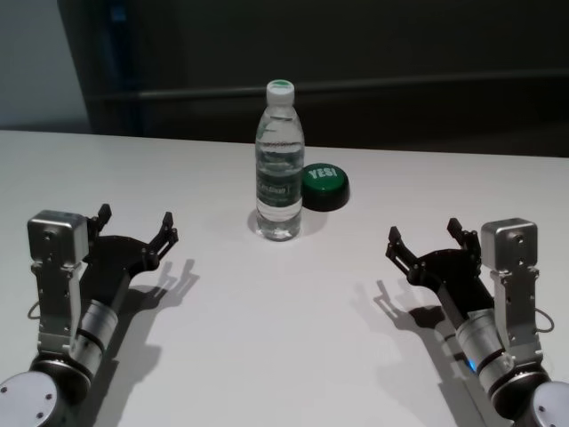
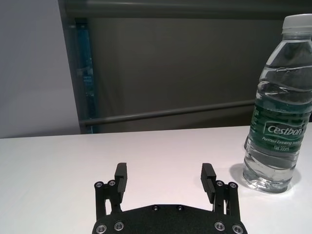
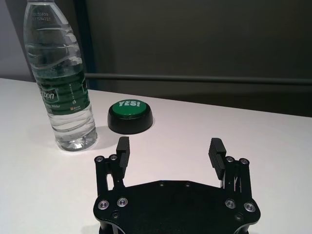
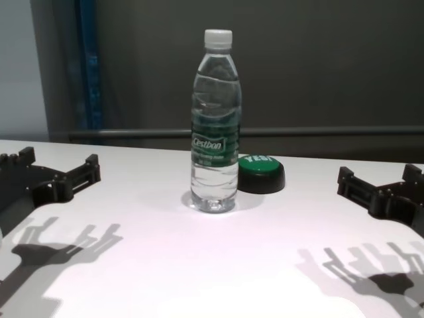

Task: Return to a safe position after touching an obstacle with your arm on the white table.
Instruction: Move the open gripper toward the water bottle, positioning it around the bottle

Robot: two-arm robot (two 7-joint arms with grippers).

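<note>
Broad, smooth white table (image 1: pixel 267 338) in front of a dark wall, with a grey horizontal rail and a blue vertical strip behind the far edge. Hard shadows of both arms on the surface.

Near the centre, toward 12 o'clock from the robot: the obstacle (image 1: pixel 280 165), a clear water bottle standing upright with white cap and dark green label. Just beside it at about 2 o'clock, not touching: a low green button (image 1: pixel 324 185) on a black base, marked "YES!".

At about 10 o'clock, well apart from the bottle: left end effector (image 1: pixel 136 225), above the table, fingers spread wide, nothing between them, touching nothing.

At about 2 o'clock, also well apart from bottle and button: right end effector (image 1: pixel 425 238), fingers spread wide as well, holding nothing, clear of the surface.

Bottle between the two arms, closer to the far edge than either.
</note>
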